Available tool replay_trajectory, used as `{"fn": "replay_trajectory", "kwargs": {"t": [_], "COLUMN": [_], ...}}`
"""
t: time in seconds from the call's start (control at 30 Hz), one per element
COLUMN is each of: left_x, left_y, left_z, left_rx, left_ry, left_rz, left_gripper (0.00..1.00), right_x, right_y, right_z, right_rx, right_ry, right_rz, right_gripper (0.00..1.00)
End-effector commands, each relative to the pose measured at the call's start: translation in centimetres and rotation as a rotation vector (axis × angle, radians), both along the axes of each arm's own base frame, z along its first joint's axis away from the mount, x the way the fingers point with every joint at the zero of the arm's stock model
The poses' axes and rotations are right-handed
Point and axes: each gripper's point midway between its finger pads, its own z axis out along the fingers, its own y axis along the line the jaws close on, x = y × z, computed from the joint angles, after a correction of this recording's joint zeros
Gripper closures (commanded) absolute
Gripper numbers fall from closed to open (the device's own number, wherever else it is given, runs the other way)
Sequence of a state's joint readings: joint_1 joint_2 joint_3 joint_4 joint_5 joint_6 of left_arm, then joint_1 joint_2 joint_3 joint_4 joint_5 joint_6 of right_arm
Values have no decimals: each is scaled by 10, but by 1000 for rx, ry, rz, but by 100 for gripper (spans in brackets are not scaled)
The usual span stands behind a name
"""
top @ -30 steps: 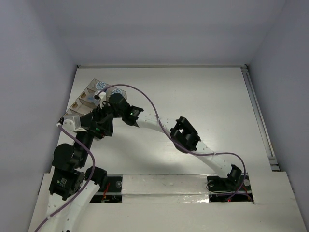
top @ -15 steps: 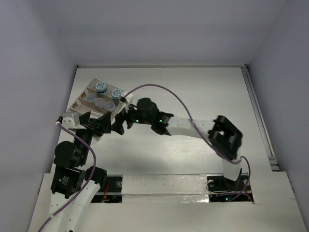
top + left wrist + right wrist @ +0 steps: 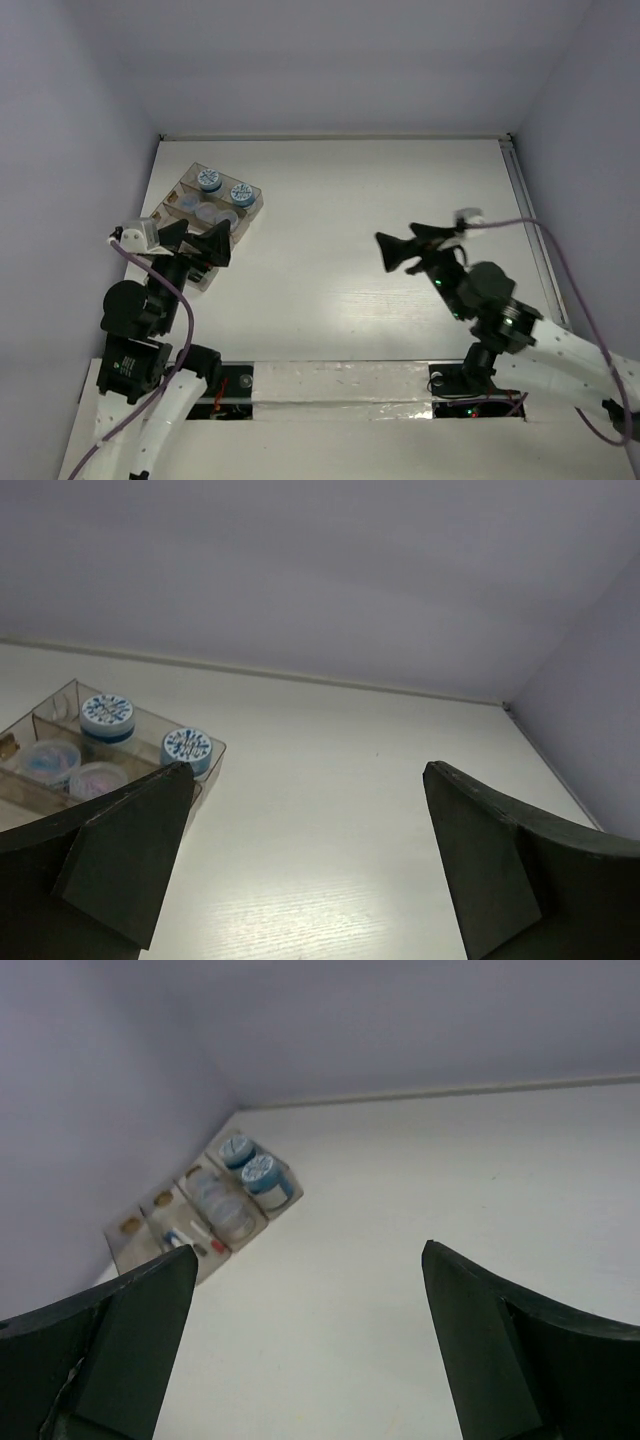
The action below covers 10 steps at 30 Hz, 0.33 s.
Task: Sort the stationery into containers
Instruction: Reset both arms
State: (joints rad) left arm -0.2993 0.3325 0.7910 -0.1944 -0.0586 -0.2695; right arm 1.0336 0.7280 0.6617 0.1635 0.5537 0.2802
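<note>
The clear tiered organiser tray [image 3: 255,206] stands at the far left of the table. Two blue-topped jars [image 3: 208,180] [image 3: 241,193] sit in its far compartment, and two pale grey-topped jars [image 3: 205,212] in front of them. In the right wrist view the tray [image 3: 290,1192] also holds thin white pens [image 3: 195,1235] in a nearer slot. My left gripper [image 3: 195,240] hangs open over the tray's near end, empty. In its own view the left gripper [image 3: 308,780] frames bare table, with the jars [image 3: 186,748] at the left. My right gripper [image 3: 397,238] [image 3: 309,1255] is open and empty, well right of the tray.
A pale rail [image 3: 535,250] runs along the table's right edge. Lavender walls close in the back and both sides. A purple cable [image 3: 520,222] loops over the right arm, and both arm bases sit at the near edge.
The right arm drew back from the tray to the right side of the table, and its jaws opened wide. The jars in the tray stayed in sight. The left gripper stayed open.
</note>
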Motion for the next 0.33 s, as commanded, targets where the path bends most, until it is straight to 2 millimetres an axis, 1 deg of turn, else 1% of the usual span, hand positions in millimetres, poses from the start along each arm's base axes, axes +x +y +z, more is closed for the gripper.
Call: {"fn": "replay_trajectory", "kwargs": {"t": [0.0,0.03,0.07,0.1,0.13,0.2,0.23,0.3], "left_x": [-5,-4,-2,-1,2,5,8,13], "left_y": [-4,-5,-5,-5,-8,-11,-12,-14], "left_z": [36,35,33,33,25,20,14,11], "left_rx": [-31,-39,-40,-46,-37,-31,-33,-34], "left_ry": [-95,-101,-101,-109,-94,-94,-83,-74], "left_rz": [-30,-31,-32,-29,-38,-51,-51,-52], "left_gripper": [1,1,1,1,1,1,1,1], "right_x": [-9,-18,-17,-24,-26,-30,-30,-26], "right_y": [-81,-99,-100,-112,-116,-121,-120,-116], "right_z": [-28,-37,-41,-42,-47,-48,-48,-47], "right_rx": [54,95,87,137,143,173,171,145], "right_ry": [77,92,96,100,105,99,96,92], "right_rz": [-245,-265,-275,-277,-278,-274,-269,-277], "right_gripper": [0,0,0,0,0,0,0,0]}}
